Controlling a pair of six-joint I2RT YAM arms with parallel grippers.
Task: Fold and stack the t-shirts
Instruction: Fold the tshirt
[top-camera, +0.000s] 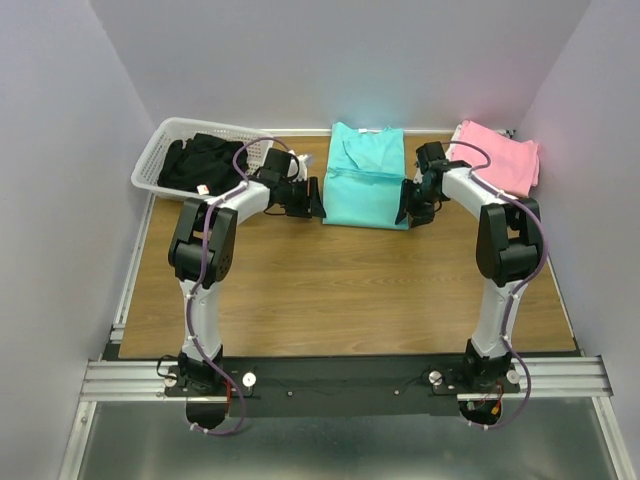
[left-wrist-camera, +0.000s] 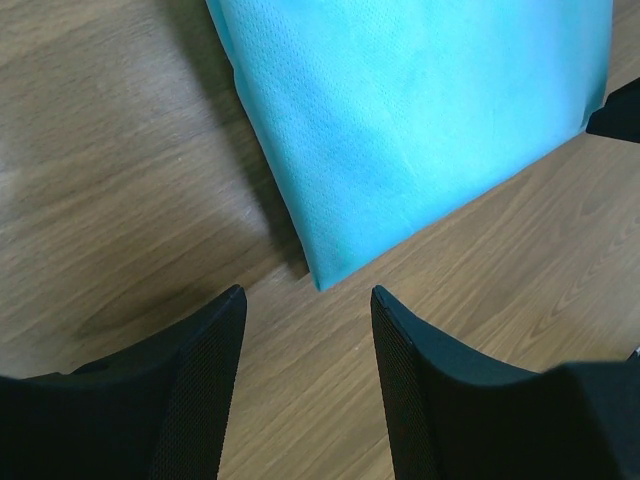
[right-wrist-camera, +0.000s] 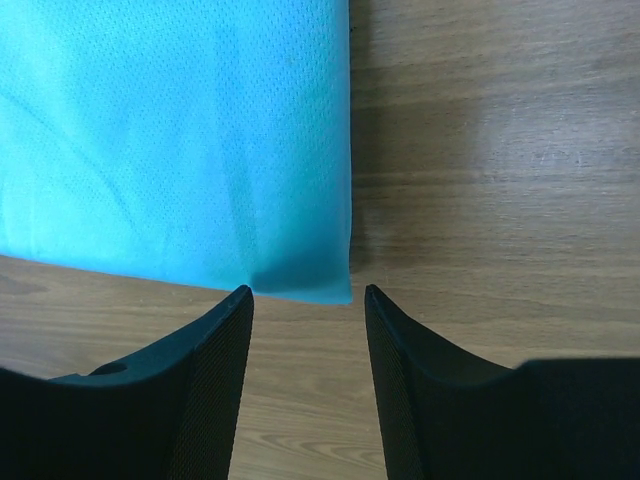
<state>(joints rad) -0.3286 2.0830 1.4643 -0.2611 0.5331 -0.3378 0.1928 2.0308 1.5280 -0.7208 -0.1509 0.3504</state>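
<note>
So on the far left there's a white basket (top-camera: 150, 165) with some dark clothes (top-camera: 200, 160) in it, not part of this step as far as I can tell.

The left gripper (left-wrist-camera: 308, 300) is hanging just off the near left corner of the turquoise shirt (top-camera: 365, 175). Its jaws are apart with nothing between them, and the corner sits right ahead of the tips, not quite touching.

The shirt lies flat at the middle of the far side of the table (top-camera: 340, 290). It's already narrowed to a neat rectangle, so I'd guess the sides are tucked in. The collar points away from the arms toward the back wall, the bottom edge faces the arms, and the long axis runs near to far.

The right gripper (right-wrist-camera: 308, 295) mirrors this at the near right corner: jaws spread, empty, with the corner just in front of its tips.

At the far right, well apart, sits a folded pink shirt (top-camera: 497, 155), which is probably where the stack goes.

My read is that this is the setup for the bottom-to-collar fold. Next, both sides need to ease forward and low, get one finger under each corner, pinch together, then lift and carry the edge toward the collar evenly. If one side only snags the top layer, the fold will go crooked.
</note>
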